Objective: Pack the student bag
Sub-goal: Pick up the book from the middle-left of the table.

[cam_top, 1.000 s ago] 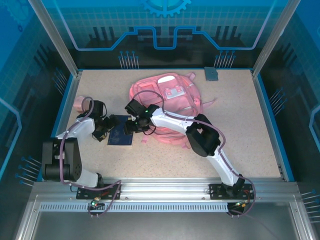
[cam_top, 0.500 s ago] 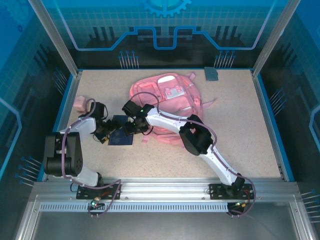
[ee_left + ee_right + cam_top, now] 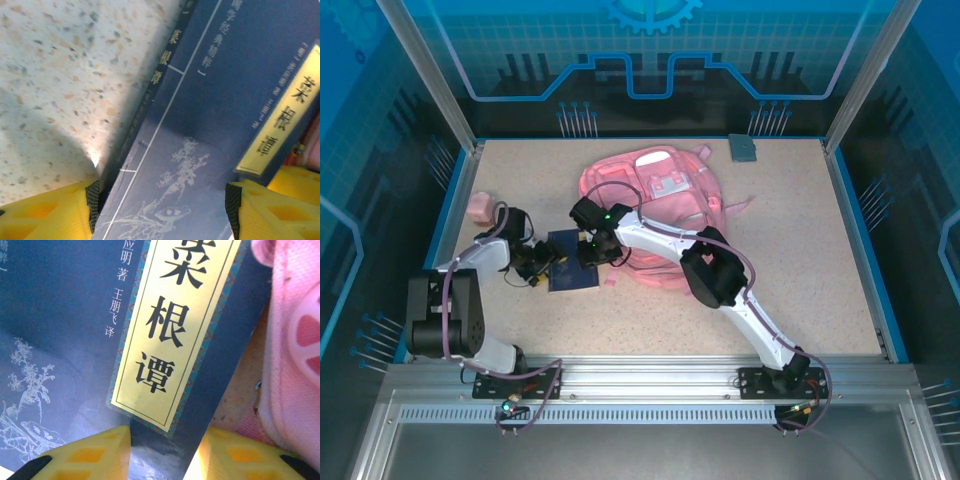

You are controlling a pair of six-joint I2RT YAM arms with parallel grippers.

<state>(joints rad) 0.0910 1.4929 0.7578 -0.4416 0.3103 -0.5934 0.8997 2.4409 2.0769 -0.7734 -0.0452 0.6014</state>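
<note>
Setting: a speckled beige table inside a blue-walled cell with an aluminium frame.
Bag: the pink bag lies flat at the middle of the table toward the back, with the right arm reaching across its near edge. From above I cannot tell whether its mouth is open.
Book: a dark blue book with a yellow title label lies flat just left of the bag, between the two grippers.
Left gripper: the left gripper is at the book's left side. Its wrist view shows the yellow fingers set wide apart with the spine and cover between them. I cannot tell whether they are pressing on the book.
Right gripper: the right gripper is at the book's right edge, beside the bag. Its jaws stand narrower, straddling the corner under the label. Again I cannot tell whether it has a grip.
Others: a small pink block sits at the left edge and a grey item at the far right corner.
Bag handling: it is probably light, soft and limp, so it would sag and fold if lifted by the cloth.
Bag hold: the pale zip trim or a strap should give the firmest hold. One gripper would likely have to hold the mouth open.
Book handling: it looks stiff, thin and smooth-covered, so it will likely slide rather than lift. Taking it by an edge should work best.
</note>
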